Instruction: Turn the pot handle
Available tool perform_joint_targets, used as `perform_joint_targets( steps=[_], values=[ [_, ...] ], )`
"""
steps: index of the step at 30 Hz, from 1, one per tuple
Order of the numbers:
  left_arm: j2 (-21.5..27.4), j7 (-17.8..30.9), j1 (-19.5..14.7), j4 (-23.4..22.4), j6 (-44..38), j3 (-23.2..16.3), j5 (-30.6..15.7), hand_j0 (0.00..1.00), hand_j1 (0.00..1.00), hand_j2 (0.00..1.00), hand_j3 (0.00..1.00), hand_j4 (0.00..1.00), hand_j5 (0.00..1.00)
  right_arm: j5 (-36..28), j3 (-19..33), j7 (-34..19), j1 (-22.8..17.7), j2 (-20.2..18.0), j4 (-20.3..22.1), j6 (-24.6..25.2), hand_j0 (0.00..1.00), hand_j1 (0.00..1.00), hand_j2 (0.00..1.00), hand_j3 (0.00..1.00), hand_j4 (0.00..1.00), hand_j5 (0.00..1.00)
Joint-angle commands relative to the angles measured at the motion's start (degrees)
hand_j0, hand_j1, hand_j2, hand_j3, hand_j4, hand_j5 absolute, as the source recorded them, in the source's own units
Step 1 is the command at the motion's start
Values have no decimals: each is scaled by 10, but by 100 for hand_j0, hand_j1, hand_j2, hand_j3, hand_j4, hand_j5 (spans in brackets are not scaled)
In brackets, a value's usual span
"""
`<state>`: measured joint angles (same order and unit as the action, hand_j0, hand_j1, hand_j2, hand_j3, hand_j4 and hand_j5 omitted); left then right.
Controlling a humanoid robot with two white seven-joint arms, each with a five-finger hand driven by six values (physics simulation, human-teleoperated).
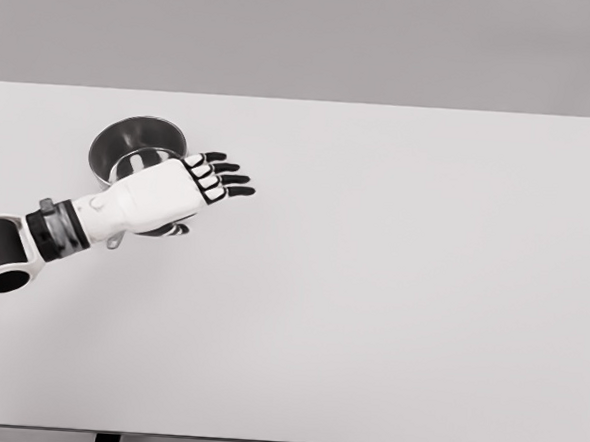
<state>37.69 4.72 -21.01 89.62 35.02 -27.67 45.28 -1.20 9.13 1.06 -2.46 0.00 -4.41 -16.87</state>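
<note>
A shiny metal pot (130,141) stands on the white table at the left, its inside dark and reflective. Its handle runs toward the front and lies mostly hidden under my left hand (212,181); only the handle's end (114,241) peeks out below the wrist. The left hand hovers over the pot's near right rim, fingers stretched out flat and pointing right, thumb tucked under. It holds nothing. The right arm is out of view.
The white table (371,286) fills the view, with its far edge at the top and its front edge near the bottom. Two dark table legs show under the front edge.
</note>
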Motion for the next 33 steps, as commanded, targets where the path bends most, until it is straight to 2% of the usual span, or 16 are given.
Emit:
perform_joint_targets(
  steps=[1,17,24,33],
  values=[
    [3,-3,0,-1,0,2,-4,100,100,100,100,100,100,0,0,0,1,0,0,-1,100,100,100,100,100,100],
    [19,-9,21,-14,0,31,-4,100,100,100,100,100,100,0,0,0,1,0,0,0,100,100,100,100,100,100],
    [27,-9,49,-16,0,80,-4,100,100,100,100,100,100,0,0,0,1,0,0,0,100,100,100,100,100,100],
    [39,-11,53,-35,0,93,-4,100,100,100,100,100,100,0,0,0,1,0,0,0,100,100,100,100,100,100]
  ],
)
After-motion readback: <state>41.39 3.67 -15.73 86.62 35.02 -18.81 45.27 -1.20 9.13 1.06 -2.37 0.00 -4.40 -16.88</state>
